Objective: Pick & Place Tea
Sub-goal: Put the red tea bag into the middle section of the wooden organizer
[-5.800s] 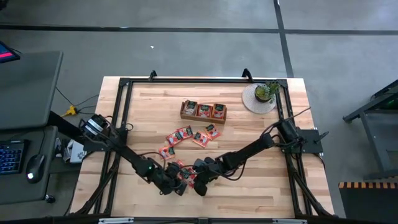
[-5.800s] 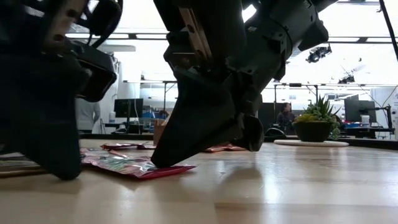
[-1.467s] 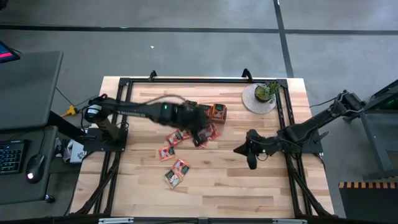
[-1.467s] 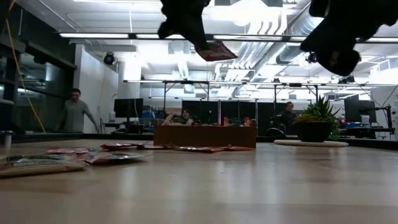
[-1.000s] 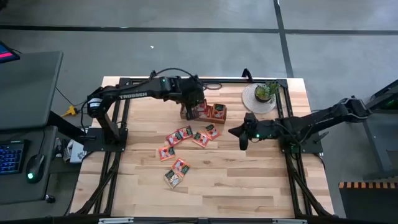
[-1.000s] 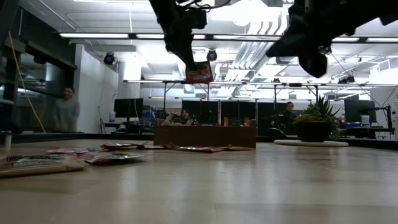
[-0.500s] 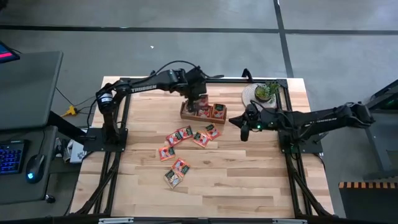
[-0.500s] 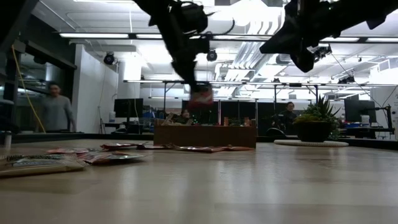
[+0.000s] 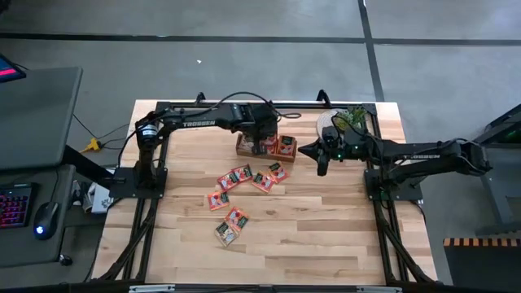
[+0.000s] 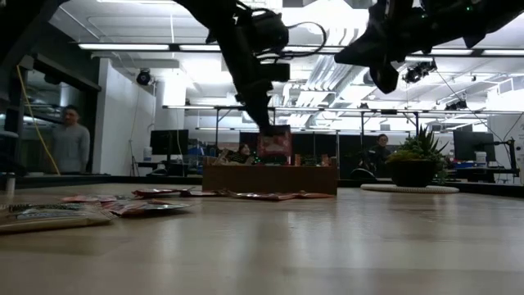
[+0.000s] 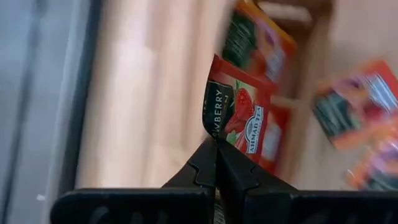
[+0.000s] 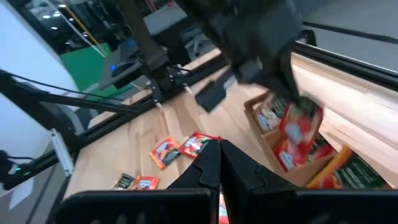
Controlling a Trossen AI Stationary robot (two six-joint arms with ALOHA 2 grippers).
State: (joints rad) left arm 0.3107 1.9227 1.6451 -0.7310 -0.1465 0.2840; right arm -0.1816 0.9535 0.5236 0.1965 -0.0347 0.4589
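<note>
My left gripper (image 9: 262, 137) hovers over the long brown wooden tray (image 9: 266, 147) near the table's far edge, shut on a red tea sachet (image 10: 274, 143) that hangs just above the tray (image 10: 270, 179). Other sachets stand in the tray's compartments (image 11: 258, 34). Several loose red-orange sachets (image 9: 244, 175) lie flat mid-table, and two more (image 9: 231, 225) lie nearer the near edge. My right gripper (image 9: 321, 159) is in the air right of the tray with its fingers shut (image 12: 219, 148); nothing shows past its tips. My left gripper pinches the red sachet between its two fingertips (image 11: 216, 144), at one edge of the sachet (image 11: 217, 134). The fingers come from above, pointing down (image 10: 260, 115). The sachet hangs below them, upright and lifted clear, over the tray.
A small green potted plant on a round white mat (image 9: 346, 122) stands at the far right corner, close behind my right arm. Black frame rails (image 9: 159, 155) run along the table's left, right and far sides. Bare wood lies toward the near edge. A person (image 10: 70, 143) stands in the room beyond.
My left gripper has carried the red sachet toward the far edge and moved up, so the sachet now hangs just above the tray. My right gripper has moved toward the far edge, nearer the tray and the plant, rising from the table top.
</note>
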